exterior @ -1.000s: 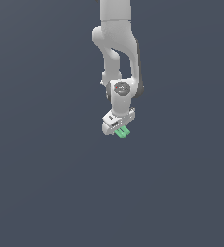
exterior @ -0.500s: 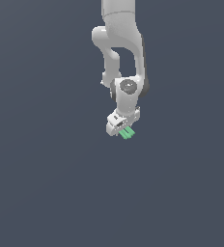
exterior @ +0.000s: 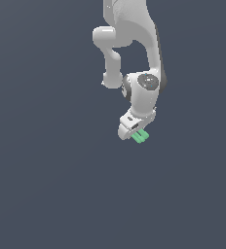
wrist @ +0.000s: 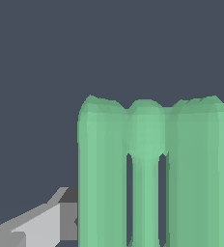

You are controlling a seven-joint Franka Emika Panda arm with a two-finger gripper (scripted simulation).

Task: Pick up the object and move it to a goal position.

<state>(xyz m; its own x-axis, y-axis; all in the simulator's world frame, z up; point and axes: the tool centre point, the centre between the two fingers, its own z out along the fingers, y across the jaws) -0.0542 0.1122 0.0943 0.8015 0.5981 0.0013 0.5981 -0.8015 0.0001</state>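
The white, glossy Panda arm (exterior: 134,44) comes down from the top of the exterior view, bends at a rounded elbow and ends in a short white wrist with a round grey disc on its side. Below that wrist sits the white two-finger gripper (exterior: 136,133), tilted toward the exterior view's left. A pale green, ribbed plastic object (exterior: 140,137) made of parallel rounded bars pokes out from under the gripper, touching its lower edge on the exterior view's right side. It hangs clear of any surface, with nothing but the flat slate-grey background (exterior: 47,185) around and beneath it.

In the wrist view the same pale green object (wrist: 152,173) fills much of the picture: two thick rounded columns stand either side of a thinner middle stem, and all three join in a lumpy band at one end, with narrow dark slots between them. A light grey part of the gripper body (wrist: 36,226) shows beside it, and darker grey finger parts sit at the object's left and right outer sides.

The fingers appear clamped on the green object, since it stays up against the gripper in mid-air, though the contact itself is hidden in both views.

No brand name, label or writing can be read on the arm, the gripper or the object
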